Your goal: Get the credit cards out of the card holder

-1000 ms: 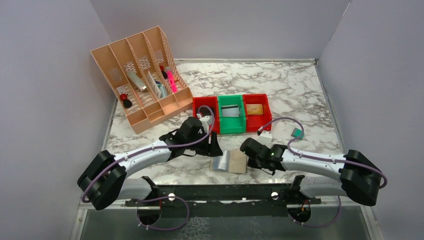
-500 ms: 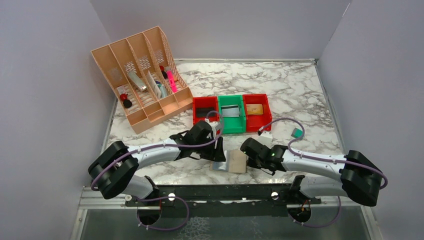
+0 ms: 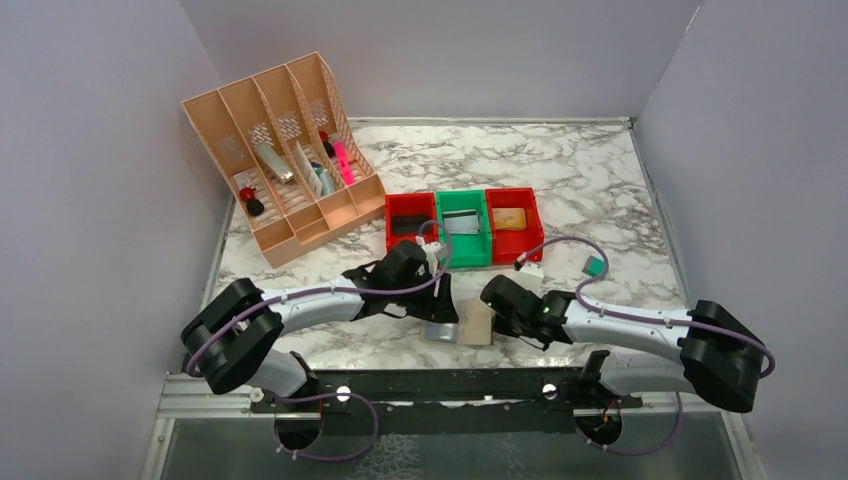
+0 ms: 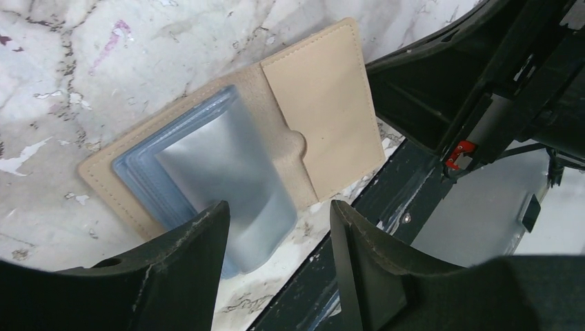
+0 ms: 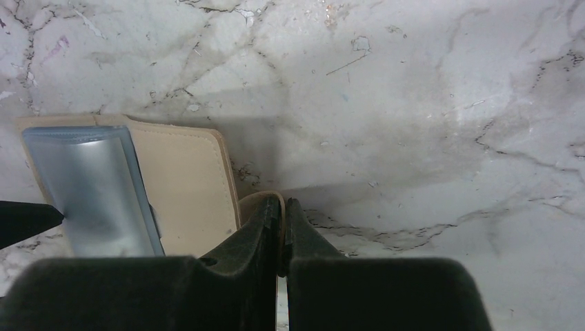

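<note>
The holder lies opened flat on the marble surface, close to its near edge. It sits between my two hands and in front of the row of bins. My right hand is pinched tight on the tan tab at the holder's right side. My left hand is partly spread and has hold of nothing. Its fingers stand either side of a silvery sheet that pokes out past the holder's edge from the blue-grey pockets. I cannot tell whether the fingers touch that sheet, nor whether it is a card or a sleeve. The holder's other half shows plain tan lining.
</note>
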`<state>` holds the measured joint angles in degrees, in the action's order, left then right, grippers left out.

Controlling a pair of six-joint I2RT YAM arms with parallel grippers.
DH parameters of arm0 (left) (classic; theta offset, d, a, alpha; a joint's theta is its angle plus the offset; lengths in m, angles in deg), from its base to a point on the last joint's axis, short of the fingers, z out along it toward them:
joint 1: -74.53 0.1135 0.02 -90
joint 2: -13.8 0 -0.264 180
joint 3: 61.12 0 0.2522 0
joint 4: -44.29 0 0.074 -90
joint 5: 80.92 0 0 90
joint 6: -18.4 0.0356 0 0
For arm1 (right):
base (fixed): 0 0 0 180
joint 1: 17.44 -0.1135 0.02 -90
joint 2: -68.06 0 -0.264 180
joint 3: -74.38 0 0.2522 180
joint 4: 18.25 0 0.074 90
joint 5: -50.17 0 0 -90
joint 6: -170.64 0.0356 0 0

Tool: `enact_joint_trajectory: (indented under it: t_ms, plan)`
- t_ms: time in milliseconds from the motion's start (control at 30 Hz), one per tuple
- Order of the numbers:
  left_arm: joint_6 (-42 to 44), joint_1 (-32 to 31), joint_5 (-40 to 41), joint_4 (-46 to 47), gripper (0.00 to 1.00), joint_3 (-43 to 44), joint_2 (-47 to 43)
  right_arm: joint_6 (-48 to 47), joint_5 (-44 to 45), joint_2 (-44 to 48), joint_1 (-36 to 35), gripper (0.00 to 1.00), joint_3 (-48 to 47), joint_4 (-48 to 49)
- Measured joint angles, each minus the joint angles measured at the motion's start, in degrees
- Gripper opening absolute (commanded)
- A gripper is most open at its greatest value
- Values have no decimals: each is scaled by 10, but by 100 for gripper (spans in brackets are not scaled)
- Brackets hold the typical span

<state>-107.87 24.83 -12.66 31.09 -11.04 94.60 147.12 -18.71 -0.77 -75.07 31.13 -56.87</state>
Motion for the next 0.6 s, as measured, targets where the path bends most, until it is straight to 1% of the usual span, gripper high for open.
enact_joint_trajectory:
  t_ms: [200, 433, 600]
  plan:
    - [-2, -4, -2, 5, 60, 0, 3, 0, -1, 0, 0, 9, 2, 5]
    - [2, -4, 46, -36, 60, 9, 2, 0, -2, 0, 0, 9, 3, 11]
    - [3, -4, 58, -51, 60, 10, 1, 2, -2, 0, 0, 9, 3, 11]
